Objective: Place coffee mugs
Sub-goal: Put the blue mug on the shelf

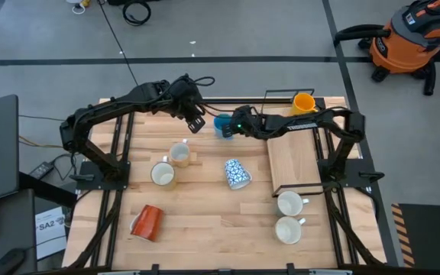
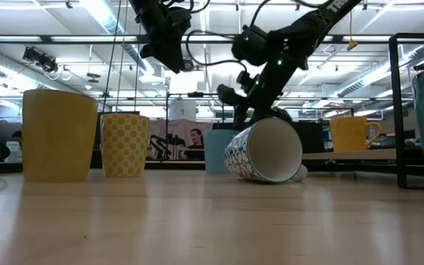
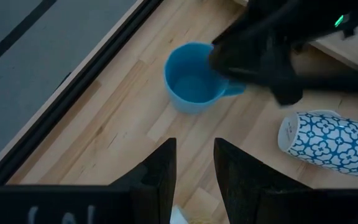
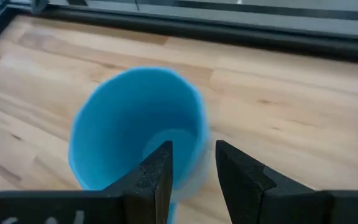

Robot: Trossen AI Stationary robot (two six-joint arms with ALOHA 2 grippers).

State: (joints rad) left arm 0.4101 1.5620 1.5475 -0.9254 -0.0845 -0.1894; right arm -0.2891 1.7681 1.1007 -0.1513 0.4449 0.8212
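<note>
The light blue mug [image 1: 221,122] stands upright near the table's far edge. My right gripper [image 1: 228,128] reaches it from the right. In the right wrist view the right gripper [image 4: 193,158] is open, with one finger inside the light blue mug [image 4: 129,124] and one outside its wall. My left gripper [image 1: 197,124] hovers just left of the mug, open and holding nothing. The blue-and-white patterned mug [image 1: 236,173] and the red-orange mug [image 1: 147,222] lie on their sides. Two cream mugs [image 1: 170,163] and two white mugs [image 1: 289,215] stand upright. The orange-yellow mug [image 1: 304,101] sits at the rack's far end. My right gripper comes at the light blue mug from above and from the table's right, astride the wall [image 4: 199,146] on the handle side. One finger [image 4: 157,168] is inside and one finger [image 4: 235,174] is outside. I cannot tell whether they touch the wall. The mug stands on the table.
A wooden shelf in a black wire frame [image 1: 292,156] takes up the table's right part. The black table frame runs close behind the blue mug. Bare wood lies at the table's near middle, between the red-orange mug and the white mugs.
</note>
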